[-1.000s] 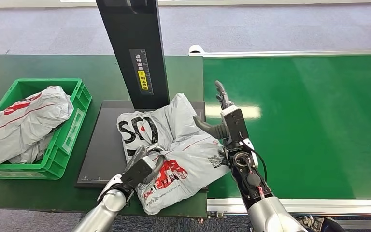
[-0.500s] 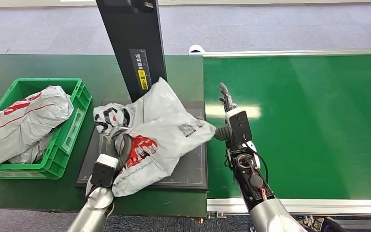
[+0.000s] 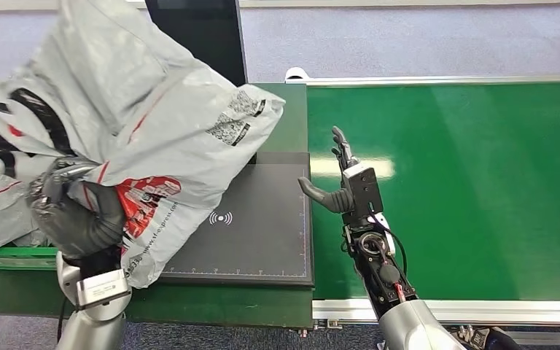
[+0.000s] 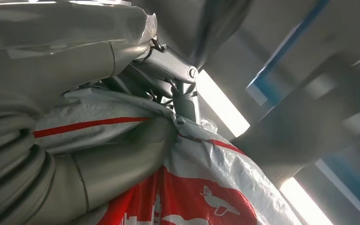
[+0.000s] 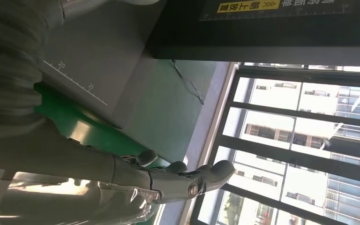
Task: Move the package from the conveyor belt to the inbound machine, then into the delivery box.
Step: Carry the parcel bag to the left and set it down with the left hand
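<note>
One grey package [image 3: 138, 124] hangs gripped in the left robot hand [image 3: 80, 215], lifted at ten o'clock above the inbound machine [image 3: 248, 233]. The right robot hand [image 3: 339, 186] is empty, fingers spread. Carry it clear over the green delivery box [image 3: 14, 254] rim before releasing.

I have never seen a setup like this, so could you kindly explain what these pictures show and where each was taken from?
The wide picture is the humanoid robot's own view from its head, looking down. Its left robot hand holds a grey package lifted above the black inbound machine. Its right robot hand is open beside the green conveyor belt. A green delivery box peeks out at left. The other two pictures come from wrist cameras: the left shows the package up close, the right shows the open hand.
</note>
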